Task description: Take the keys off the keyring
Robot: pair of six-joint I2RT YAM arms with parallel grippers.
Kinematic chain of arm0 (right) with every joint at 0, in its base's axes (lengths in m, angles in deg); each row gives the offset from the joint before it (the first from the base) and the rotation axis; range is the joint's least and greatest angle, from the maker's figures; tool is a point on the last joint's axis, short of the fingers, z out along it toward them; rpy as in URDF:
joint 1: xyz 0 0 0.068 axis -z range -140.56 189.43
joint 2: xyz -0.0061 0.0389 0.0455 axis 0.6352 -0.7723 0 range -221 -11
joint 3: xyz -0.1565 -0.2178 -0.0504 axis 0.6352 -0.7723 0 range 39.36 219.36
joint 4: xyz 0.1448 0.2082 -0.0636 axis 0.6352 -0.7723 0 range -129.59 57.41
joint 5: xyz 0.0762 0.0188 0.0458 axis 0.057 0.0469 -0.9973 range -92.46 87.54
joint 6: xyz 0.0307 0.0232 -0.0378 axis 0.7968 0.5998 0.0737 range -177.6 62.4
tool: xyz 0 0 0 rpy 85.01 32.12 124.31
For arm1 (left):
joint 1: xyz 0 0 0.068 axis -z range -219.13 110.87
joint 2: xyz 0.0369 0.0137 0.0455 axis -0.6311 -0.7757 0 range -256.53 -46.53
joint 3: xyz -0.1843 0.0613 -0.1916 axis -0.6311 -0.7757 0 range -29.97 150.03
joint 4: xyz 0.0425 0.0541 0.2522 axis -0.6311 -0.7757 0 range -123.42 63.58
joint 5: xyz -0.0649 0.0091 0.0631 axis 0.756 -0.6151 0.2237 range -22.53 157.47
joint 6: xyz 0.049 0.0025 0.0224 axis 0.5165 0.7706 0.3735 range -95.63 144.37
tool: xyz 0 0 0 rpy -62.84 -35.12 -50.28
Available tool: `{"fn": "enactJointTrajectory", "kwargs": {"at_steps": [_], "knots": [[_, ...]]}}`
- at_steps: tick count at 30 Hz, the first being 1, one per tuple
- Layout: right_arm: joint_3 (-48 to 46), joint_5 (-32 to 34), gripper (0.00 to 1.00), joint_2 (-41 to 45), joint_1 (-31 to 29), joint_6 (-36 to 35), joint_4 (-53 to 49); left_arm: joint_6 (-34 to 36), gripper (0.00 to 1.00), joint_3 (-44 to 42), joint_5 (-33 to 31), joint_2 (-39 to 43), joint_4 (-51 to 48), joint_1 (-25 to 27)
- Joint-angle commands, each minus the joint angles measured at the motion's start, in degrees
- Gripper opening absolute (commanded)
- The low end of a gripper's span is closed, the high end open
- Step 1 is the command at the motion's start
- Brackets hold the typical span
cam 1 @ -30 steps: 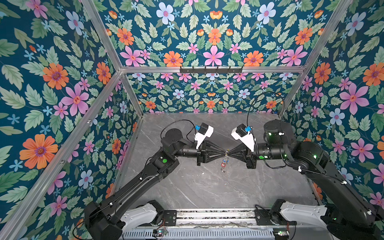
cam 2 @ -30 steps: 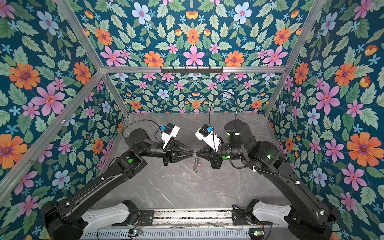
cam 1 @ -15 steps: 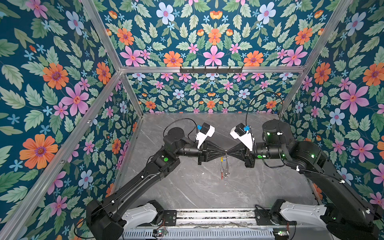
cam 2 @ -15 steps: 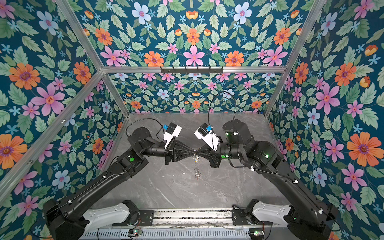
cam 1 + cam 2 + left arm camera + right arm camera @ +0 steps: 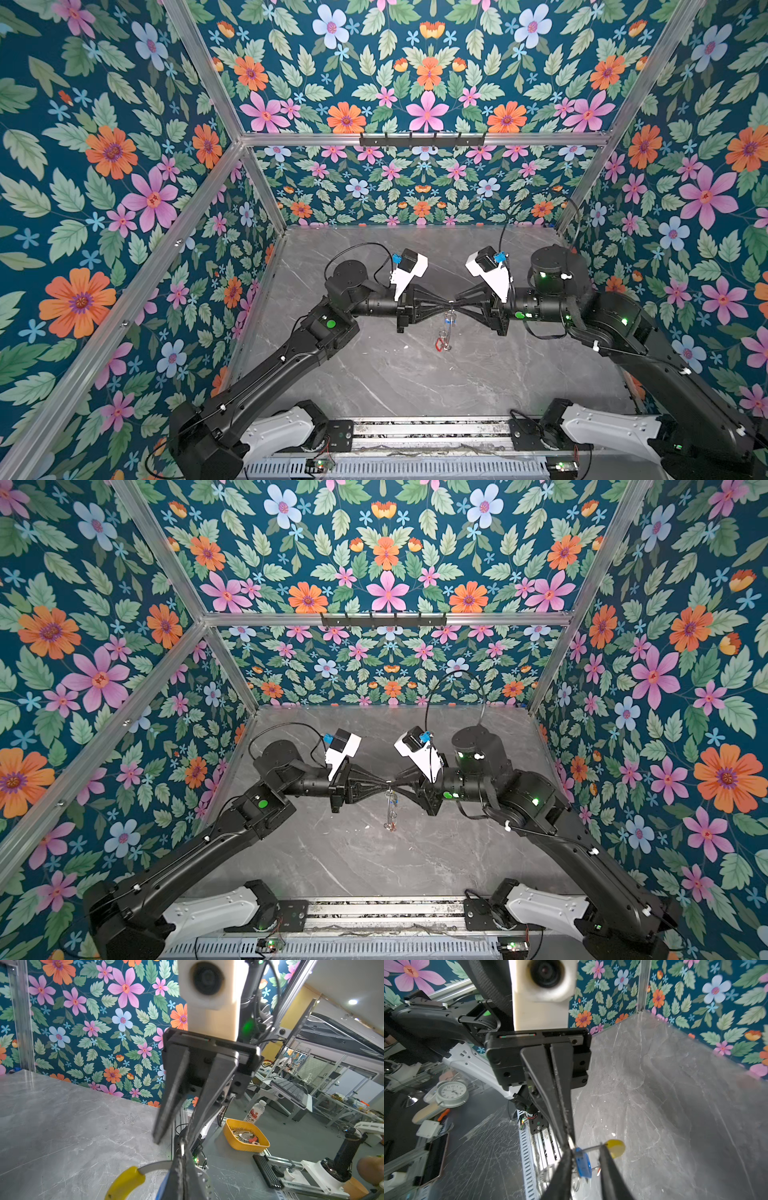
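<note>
**Hoop changes sides: left claw takes over**

The left claw (image 5: 444, 302) has pinched together on the keyring (image 5: 154, 1167), a thin flat grey hoop with a glossy yellow arc (image 5: 125, 1181). It holds the hoop in the air above the marbled grey worktop (image 5: 415, 382). The keys (image 5: 447, 337) dangle below it and look still attached, one with a red tag (image 5: 437, 344), one with a smooth blue oblong tag (image 5: 583, 1164). The right claw (image 5: 172, 1140) has just let go, its tapered matte fingers apart, and is probably now free to work a key off.
</note>
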Motion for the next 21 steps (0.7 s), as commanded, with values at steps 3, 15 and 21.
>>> {"fn": "enactJointTrajectory", "kwargs": {"at_steps": [3, 15, 21], "knots": [[-9.8, 3.26, 0.45, 7.61, -0.06, 4.94, 20.85, 1.6, 0.0, -5.59, -9.09, 4.63, 14.2, 0.22], [-23.75, -1.0, 0.52, 12.53, -0.14, 8.85, 34.74, -1.33, 0.0, -12.34, -12.28, 5.73, 30.47, 0.15], [-22.89, -6.46, 0.47, 10.59, -0.07, 7.22, 32.59, -2.51, 0.0, -13.13, -11.38, 5.53, 32.88, 0.13]]}}
